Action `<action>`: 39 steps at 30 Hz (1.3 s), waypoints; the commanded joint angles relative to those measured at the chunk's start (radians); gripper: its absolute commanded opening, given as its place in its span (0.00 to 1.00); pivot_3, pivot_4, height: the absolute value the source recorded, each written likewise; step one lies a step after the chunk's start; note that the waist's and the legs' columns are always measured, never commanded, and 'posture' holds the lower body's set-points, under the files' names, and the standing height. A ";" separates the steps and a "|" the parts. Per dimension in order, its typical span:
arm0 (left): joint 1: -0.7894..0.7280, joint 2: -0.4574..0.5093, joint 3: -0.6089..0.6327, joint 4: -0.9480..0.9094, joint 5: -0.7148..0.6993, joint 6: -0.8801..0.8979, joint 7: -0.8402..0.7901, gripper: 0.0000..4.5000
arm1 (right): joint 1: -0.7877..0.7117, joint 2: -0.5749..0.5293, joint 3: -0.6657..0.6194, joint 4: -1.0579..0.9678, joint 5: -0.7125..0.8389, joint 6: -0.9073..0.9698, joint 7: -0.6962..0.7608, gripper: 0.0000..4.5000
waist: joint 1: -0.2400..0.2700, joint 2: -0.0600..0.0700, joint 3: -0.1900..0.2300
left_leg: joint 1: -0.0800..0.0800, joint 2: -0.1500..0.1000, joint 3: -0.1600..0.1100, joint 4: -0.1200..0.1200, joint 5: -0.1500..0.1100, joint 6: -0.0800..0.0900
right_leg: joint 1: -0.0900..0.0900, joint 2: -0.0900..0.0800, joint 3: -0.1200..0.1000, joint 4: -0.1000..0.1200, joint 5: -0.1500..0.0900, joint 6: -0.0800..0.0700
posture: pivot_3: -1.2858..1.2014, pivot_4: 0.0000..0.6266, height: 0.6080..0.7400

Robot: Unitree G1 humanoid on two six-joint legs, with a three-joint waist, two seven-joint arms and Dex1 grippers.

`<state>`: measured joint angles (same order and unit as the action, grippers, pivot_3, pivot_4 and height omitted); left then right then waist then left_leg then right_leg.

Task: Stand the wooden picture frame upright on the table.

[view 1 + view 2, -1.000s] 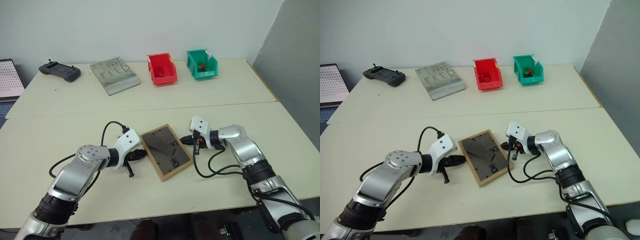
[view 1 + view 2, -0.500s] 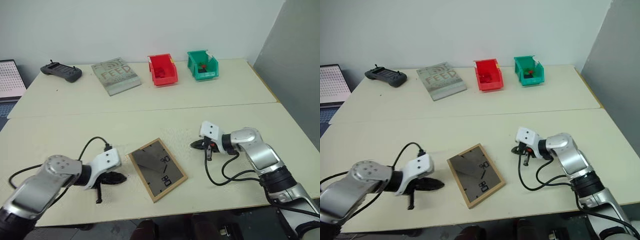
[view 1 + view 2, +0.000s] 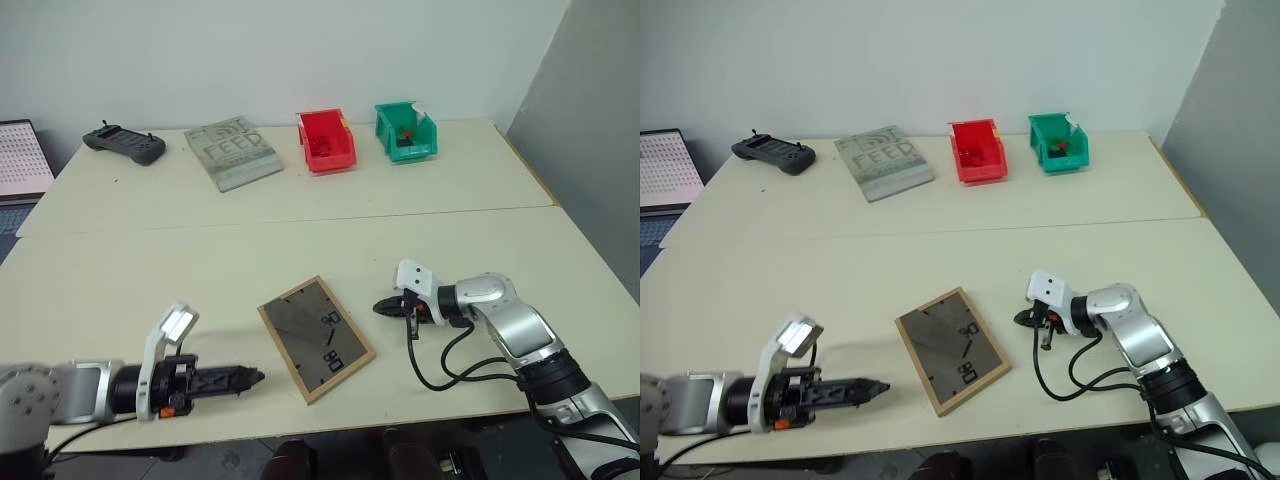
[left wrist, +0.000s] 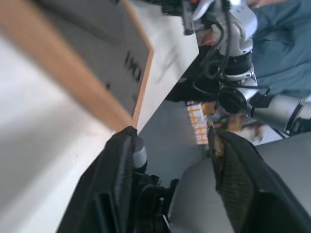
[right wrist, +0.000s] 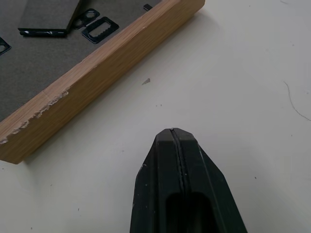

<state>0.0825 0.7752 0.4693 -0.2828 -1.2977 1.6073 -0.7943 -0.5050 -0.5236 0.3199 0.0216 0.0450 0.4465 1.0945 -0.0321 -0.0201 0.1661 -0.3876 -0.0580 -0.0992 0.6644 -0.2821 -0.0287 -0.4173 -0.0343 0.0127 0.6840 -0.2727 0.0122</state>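
Note:
The wooden picture frame (image 3: 316, 338) lies flat on the table (image 3: 150, 260) near the front edge, its dark back and folded stand facing up. My left gripper (image 3: 258, 377) hovers low to the left of the frame, level and pointing at it, a short gap away. In the left wrist view its fingers (image 4: 119, 179) stand apart with nothing between them, and the frame's wooden corner (image 4: 97, 97) sits just ahead. My right gripper (image 3: 385, 307) rests just off the frame's right side, shut and empty. The right wrist view has the closed tips (image 5: 172, 133) a little short of the frame's wooden edge (image 5: 97, 73).
Along the back of the table stand a black controller (image 3: 123, 143), a grey "FEED" book (image 3: 232, 152), a red bin (image 3: 324, 140) and a green bin (image 3: 404, 131). A laptop (image 3: 20, 158) sits off the far left. A seam (image 3: 300, 222) crosses the tabletop.
My left gripper has drawn back to the left from the frame, rolled over and opened. The right gripper came away from the frame's right edge. The frame now lies slightly nearer the front edge.

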 commanded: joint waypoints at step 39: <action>-0.059 -0.230 -0.145 0.136 -0.250 -0.260 0.591 0.29 | -0.011 -0.039 0.016 -0.002 0.011 -0.017 -0.051 0.00 | 0.024 0.010 -0.012 | 0.025 -0.002 -0.004 -0.004 -0.005 0.003 | 0.028 -0.001 -0.004 -0.006 -0.004 0.000 | 0.52 0.24 1.00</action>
<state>0.0542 0.5242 0.3169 -0.1384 -1.5358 1.3728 -0.2281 -0.4910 -0.5472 0.4102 -0.0001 0.0515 0.4488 1.0841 -0.0076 -0.0104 0.1543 -0.3631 -0.0595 -0.1038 0.6608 -0.2868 -0.0261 -0.3894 -0.0353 0.0086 0.6779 -0.2770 0.0118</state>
